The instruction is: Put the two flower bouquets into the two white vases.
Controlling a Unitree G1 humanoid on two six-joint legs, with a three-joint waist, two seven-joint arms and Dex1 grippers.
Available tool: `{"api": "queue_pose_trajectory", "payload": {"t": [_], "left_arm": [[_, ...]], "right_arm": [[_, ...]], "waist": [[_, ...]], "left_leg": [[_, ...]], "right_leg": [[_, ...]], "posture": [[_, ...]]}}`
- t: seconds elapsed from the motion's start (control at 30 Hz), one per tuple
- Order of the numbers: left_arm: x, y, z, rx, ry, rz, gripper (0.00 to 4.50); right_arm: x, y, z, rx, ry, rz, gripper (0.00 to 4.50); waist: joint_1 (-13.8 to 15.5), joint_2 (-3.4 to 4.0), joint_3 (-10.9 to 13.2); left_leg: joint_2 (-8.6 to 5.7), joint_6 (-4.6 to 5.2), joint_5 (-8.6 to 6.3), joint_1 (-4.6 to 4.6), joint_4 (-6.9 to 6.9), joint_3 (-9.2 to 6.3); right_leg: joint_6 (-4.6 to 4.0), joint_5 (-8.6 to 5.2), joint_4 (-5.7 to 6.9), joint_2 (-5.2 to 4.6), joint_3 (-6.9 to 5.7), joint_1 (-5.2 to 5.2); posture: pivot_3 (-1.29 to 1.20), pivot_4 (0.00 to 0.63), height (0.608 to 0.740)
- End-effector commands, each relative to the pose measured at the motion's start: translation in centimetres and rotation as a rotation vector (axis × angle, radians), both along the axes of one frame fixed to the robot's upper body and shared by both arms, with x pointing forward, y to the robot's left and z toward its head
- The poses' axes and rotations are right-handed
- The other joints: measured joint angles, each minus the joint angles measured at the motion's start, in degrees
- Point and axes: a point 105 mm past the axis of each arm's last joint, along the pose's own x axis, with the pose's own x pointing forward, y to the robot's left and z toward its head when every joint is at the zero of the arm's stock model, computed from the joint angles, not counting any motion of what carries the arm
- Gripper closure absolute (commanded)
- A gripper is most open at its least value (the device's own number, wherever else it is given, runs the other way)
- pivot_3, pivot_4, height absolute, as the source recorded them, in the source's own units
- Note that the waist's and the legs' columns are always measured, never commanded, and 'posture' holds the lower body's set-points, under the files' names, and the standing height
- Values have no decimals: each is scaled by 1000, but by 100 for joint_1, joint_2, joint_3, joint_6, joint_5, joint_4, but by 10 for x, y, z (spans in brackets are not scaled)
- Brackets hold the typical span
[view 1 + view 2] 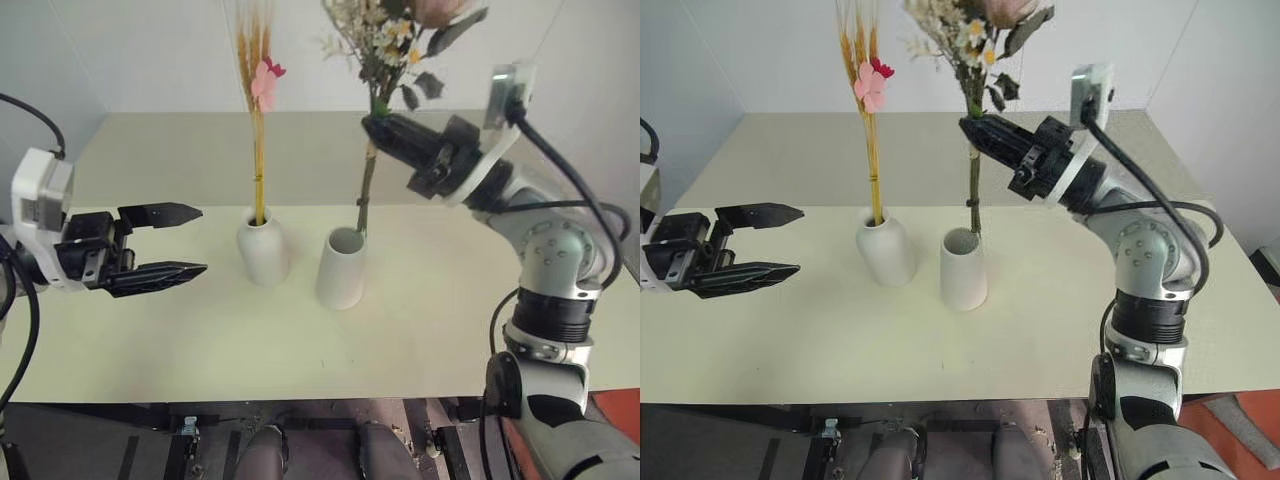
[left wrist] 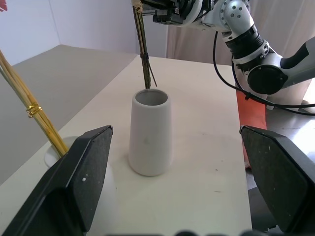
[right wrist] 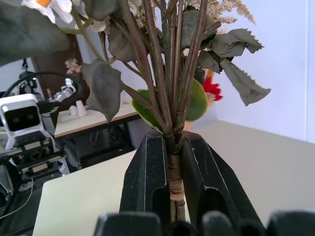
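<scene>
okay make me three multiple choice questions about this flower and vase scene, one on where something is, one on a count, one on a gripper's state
1. Where is the wheat bundle?
A. in the bottle-shaped vase
B. flat on the table
C. in the left gripper

2. How many white vases stand on the table?
A. one
B. two
C. three

3. The right gripper is
A. open and empty
B. shut on the rose bouquet
C. shut on a vase

Answers:
1 A, its stalks rise from that vase's narrow mouth.
2 B, the bottle-shaped one and the tapered vase.
3 B, its fingers clamp the stems above the tapered vase.

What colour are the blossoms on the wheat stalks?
Pink, with a small red one beside it; the blossoms show best in the right eye view.
</scene>
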Motion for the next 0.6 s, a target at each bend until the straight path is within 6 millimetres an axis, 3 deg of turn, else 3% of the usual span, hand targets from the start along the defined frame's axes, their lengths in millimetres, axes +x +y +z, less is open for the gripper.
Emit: {"api": "queue_pose_trajectory", "payload": {"t": [0.03, 0.33, 0.6], "left_arm": [[-1, 1, 8, 11, -44, 2, 0], [-3, 2, 8, 19, -46, 13, 0], [-3, 3, 10, 26, -49, 19, 0]], "right_arm": [[-14, 5, 16, 27, -95, 36, 4308], [-10, 19, -9, -9, -54, 39, 4308], [-1, 19, -36, -27, 5, 5, 4308]], "waist": [[1, 0, 0], [0, 0, 0], [3, 0, 0]], "left_leg": [[1, 0, 0, 0, -1, 0], [2, 0, 0, 2, -1, 0], [3, 0, 0, 2, -2, 0]], "right_leg": [[0, 0, 0, 1, 0, 0], [0, 0, 0, 1, 1, 1], [0, 0, -1, 2, 1, 1]], "posture": [[0, 150, 740], [0, 150, 740], [0, 150, 740]]}}
